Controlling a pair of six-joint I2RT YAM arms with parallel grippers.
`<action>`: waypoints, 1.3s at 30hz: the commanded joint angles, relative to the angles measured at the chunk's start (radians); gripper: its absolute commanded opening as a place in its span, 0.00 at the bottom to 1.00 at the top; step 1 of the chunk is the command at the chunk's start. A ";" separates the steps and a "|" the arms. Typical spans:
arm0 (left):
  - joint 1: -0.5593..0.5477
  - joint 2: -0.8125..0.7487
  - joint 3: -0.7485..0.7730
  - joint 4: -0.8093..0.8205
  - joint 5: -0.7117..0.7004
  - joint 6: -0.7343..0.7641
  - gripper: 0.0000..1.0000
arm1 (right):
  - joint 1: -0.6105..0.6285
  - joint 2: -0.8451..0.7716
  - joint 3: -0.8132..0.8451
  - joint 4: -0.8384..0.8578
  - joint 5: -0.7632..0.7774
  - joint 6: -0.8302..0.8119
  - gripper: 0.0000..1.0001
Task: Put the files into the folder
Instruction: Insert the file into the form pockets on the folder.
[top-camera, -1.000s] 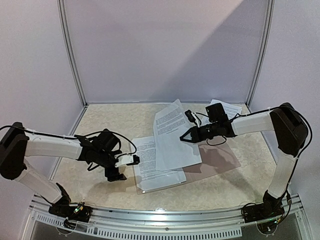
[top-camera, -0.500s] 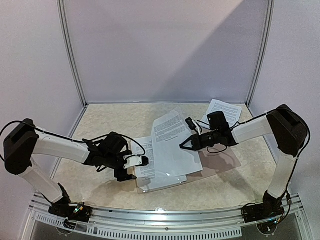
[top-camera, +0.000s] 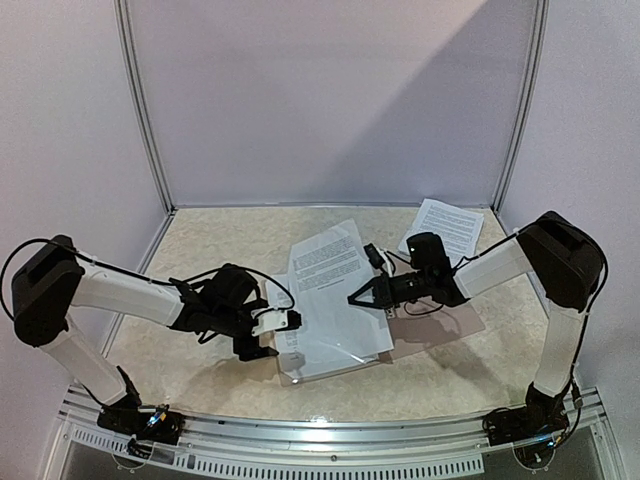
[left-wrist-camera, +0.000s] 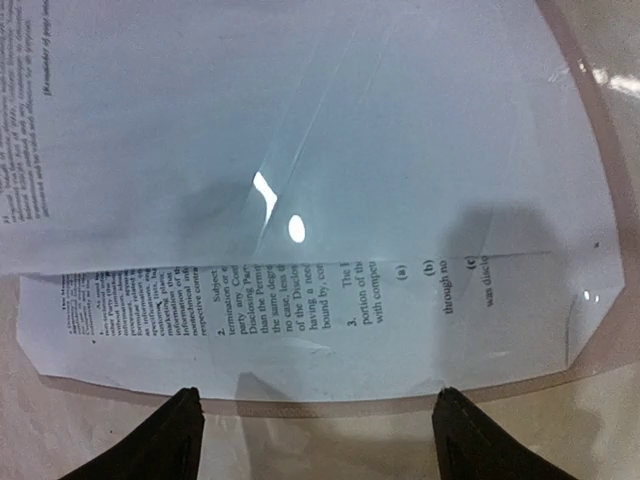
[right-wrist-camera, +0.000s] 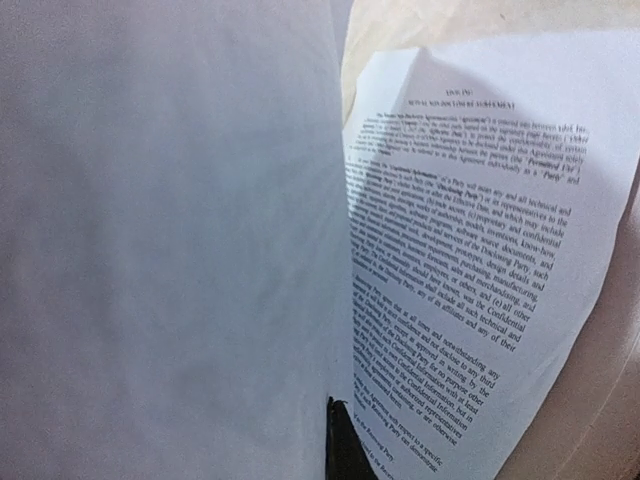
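Right gripper (top-camera: 352, 297), pinched shut on a printed sheet (top-camera: 325, 262) lying skewed over the folder (top-camera: 440, 328), should slide it square onto the lower sheet (left-wrist-camera: 300, 320) there while left gripper (left-wrist-camera: 318, 415), jaws apart at the folder's left edge, steadies that edge.

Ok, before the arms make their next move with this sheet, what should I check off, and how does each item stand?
1. The right gripper is shut on the held sheet: ok.
2. The left gripper is open at the edge of the folder, gripping nothing: ok.
3. The held sheet is squared to the folder: not ok, it lies skewed and its far end overhangs.
4. The held sheet is slid inside the folder: cannot tell.
5. All files are in: not ok, a spare sheet lies at the far right, off the folder.
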 joint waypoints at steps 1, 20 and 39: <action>-0.017 0.066 -0.049 -0.102 -0.052 0.022 0.81 | 0.017 0.062 0.019 0.027 0.009 0.099 0.00; -0.016 0.052 -0.073 -0.092 -0.054 0.030 0.80 | 0.085 0.133 0.083 -0.099 0.090 0.238 0.00; -0.049 -0.022 -0.068 -0.196 -0.082 0.073 0.81 | 0.086 0.072 0.234 -0.674 0.153 0.028 0.19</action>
